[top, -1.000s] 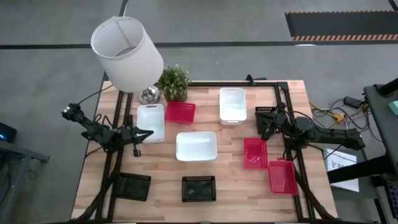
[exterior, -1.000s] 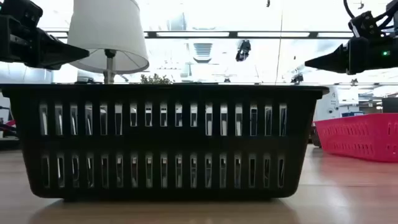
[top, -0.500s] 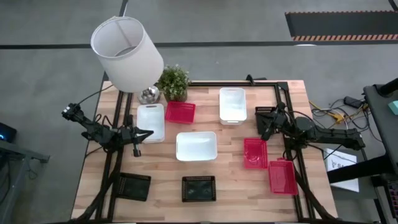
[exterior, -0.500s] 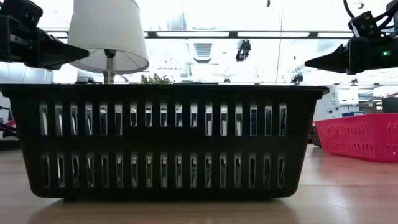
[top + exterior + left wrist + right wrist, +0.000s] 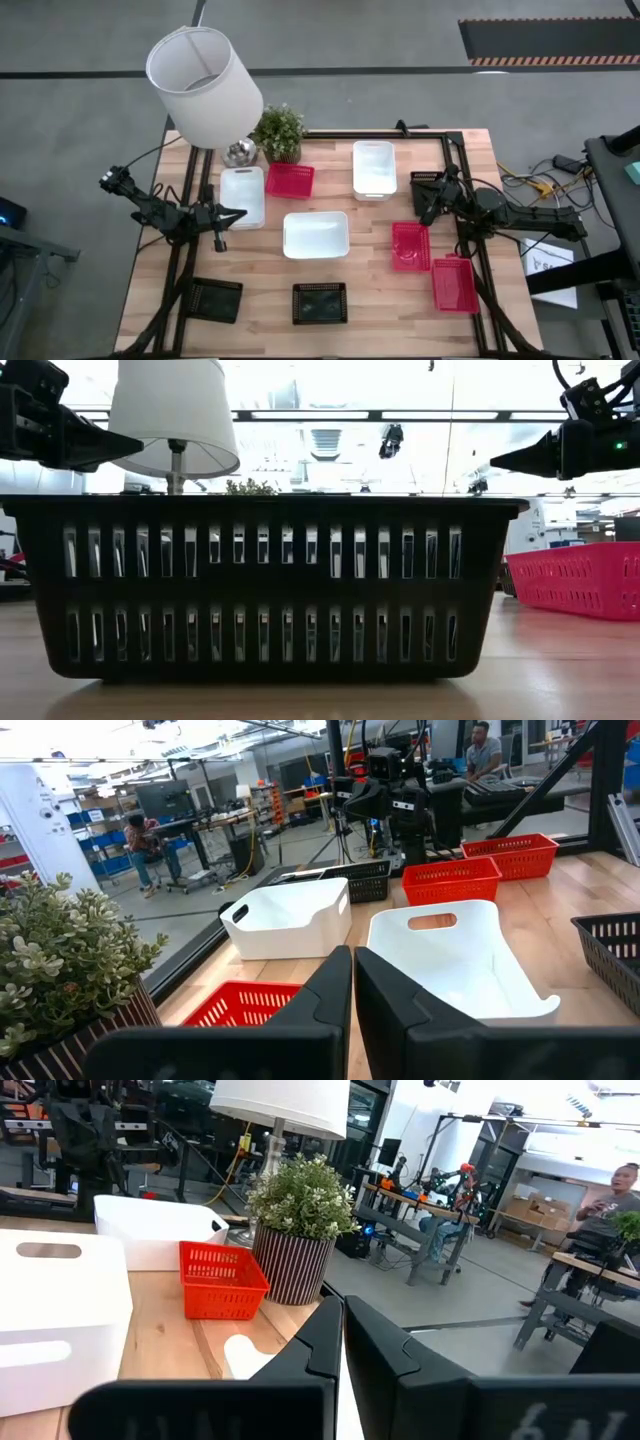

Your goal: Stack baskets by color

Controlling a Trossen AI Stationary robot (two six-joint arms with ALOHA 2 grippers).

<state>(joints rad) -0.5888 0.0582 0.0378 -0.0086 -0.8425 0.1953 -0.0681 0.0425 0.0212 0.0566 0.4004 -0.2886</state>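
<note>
The baskets stand spread over the wooden table, each on its own base. White ones: [image 5: 243,196], [image 5: 373,168], [image 5: 316,235]. Red ones: [image 5: 290,180], [image 5: 410,246], [image 5: 454,284]. Black ones: [image 5: 217,299], [image 5: 320,303], and one [image 5: 424,180] partly under my right arm. My left gripper [image 5: 240,213] hovers shut at the table's left side, beside the left white basket. My right gripper [image 5: 428,208] hovers shut at the right side, above the black basket's near end. Both hang level, well above the table, with nothing between their fingers [image 5: 352,965] [image 5: 342,1320].
A white lampshade [image 5: 205,85] on its stand and a potted plant [image 5: 280,133] occupy the far left corner. The black frame [image 5: 470,190] runs along the table's far and side edges. In the low view the near black basket [image 5: 270,585] fills the foreground. People sit in the room behind.
</note>
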